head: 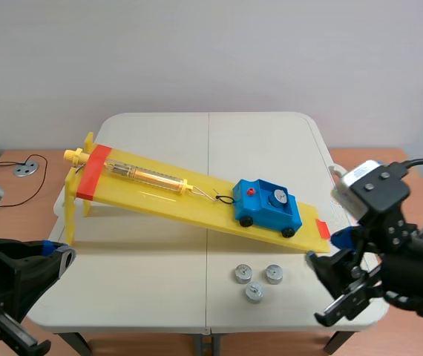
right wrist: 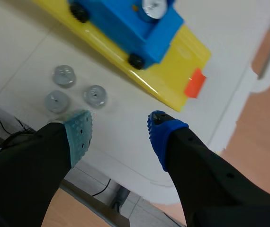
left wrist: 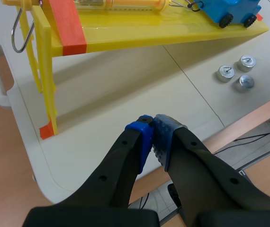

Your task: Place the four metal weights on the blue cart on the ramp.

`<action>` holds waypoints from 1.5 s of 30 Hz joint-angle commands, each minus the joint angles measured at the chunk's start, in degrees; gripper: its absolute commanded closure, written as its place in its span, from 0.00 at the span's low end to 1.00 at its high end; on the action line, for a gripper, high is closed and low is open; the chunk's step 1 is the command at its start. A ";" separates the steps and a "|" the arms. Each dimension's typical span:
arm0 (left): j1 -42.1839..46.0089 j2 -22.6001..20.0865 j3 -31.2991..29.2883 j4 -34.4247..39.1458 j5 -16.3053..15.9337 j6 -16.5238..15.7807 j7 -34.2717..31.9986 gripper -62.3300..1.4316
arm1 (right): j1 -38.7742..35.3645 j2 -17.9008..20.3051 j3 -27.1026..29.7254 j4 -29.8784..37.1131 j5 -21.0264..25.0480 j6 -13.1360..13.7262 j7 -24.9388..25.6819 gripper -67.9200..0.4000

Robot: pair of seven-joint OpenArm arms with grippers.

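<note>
Progress stands at about a quarter, as I judge it. One metal weight (head: 278, 196) sits in the tray of the blue cart (head: 265, 211), which rests on its wheels near the low end of the yellow ramp (head: 145, 191). A thin hook joins the cart to a clear tube (head: 141, 173) lying along the ramp upslope.

Three more weights lie loose on the desk (head: 145, 282), at about six o'clock from the cart and close together without touching. These are the first disc (head: 242, 274), the second disc (head: 273, 274) at its three o'clock, and the third disc (head: 254, 292) nearest the robot. All three have yet to go on the cart.

The right jaws are apart and empty, hovering over the desk near its right edge, at roughly three o'clock from the cluster. The left jaws are pressed together on nothing, well above the desk's left edge, at about eight o'clock from the ramp's raised end. The right side looks better placed for the next pickup.
</note>
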 commanded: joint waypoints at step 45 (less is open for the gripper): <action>-1.27 0.44 -0.85 4.07 -2.95 -1.64 -4.70 0.93 | 17.35 -7.45 -13.73 -24.26 -9.75 -3.43 20.17 0.62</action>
